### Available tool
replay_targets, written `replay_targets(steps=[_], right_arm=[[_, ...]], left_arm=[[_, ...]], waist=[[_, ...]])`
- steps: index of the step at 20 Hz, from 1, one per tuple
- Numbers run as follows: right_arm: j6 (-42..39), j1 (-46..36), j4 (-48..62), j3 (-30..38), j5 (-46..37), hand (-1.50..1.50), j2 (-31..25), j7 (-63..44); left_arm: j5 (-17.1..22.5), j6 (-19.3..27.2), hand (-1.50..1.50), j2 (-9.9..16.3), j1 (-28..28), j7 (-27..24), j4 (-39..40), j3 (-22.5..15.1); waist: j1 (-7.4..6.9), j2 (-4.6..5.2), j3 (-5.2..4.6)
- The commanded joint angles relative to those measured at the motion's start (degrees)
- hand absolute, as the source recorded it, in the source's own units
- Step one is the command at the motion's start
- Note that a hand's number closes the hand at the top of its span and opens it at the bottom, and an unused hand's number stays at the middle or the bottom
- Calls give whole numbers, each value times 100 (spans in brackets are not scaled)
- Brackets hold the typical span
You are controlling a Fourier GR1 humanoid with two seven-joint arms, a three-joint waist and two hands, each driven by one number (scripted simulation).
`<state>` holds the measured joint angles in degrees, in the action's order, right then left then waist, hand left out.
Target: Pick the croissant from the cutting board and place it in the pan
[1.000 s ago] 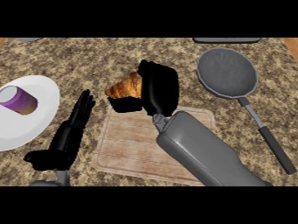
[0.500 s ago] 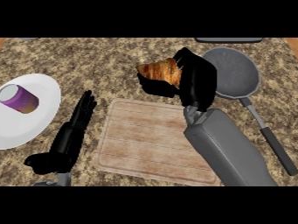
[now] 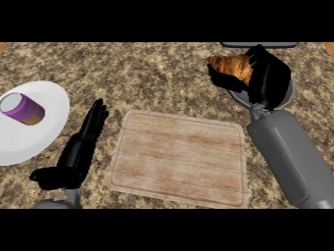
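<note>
The golden-brown, flaky croissant sits in the curled black fingers of the right hand, with its crust showing at the fingers' left side and the rest tucked between them and the thumb; the fingers are wrapped round it and not spread, which is why it stays up off the counter. Beneath and just behind those fingers lies the round grey metal pan, most of it hidden by the hand, and the croissant appears to hang at the pan's left rim, its left part still out over the counter. That placement does not yet suit the task: carried this far, the pastry still needs to go farther right, over the pan, before lowering and letting go. Below and to the left of the fingers, well apart from them, the pale wooden rectangular cutting board lies bare on the speckled brown stone counter, as it should once its load is lifted. Farther left, the left hand rests flat on the counter with its fingers straight and together, out of the way. Beyond its fingertips to the left, a white round plate bears a purple cylindrical cup lying tilted.
</note>
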<state>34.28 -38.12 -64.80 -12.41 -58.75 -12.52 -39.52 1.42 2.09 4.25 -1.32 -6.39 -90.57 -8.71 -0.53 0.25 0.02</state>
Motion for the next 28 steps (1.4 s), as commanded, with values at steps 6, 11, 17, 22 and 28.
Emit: replay_targets(steps=[6,11,17,22,28], right_arm=[[1511,-615,2150,1299,1224,150,-545,2066],[1737,-1284,3335,1800,1732,150,-631,3095],[-590,-1417,4356,1708,1922,-150,-1012,2743],[-1520,-1652,4695,2322,2726,-150,-1048,3692],[-524,-1675,4641,2919,3179,-150,-767,4711]], left_arm=[[7,-96,0,-60,-84,41,35,-33],[55,-245,0,-51,106,-214,52,-68],[-58,-164,0,-61,-284,110,18,-101],[-157,11,0,-282,-420,262,31,-224],[-36,-208,0,-22,-190,93,-46,-52]], waist=[[-127,44,9],[-216,68,9],[-396,152,8],[-347,150,27],[-349,133,24]])
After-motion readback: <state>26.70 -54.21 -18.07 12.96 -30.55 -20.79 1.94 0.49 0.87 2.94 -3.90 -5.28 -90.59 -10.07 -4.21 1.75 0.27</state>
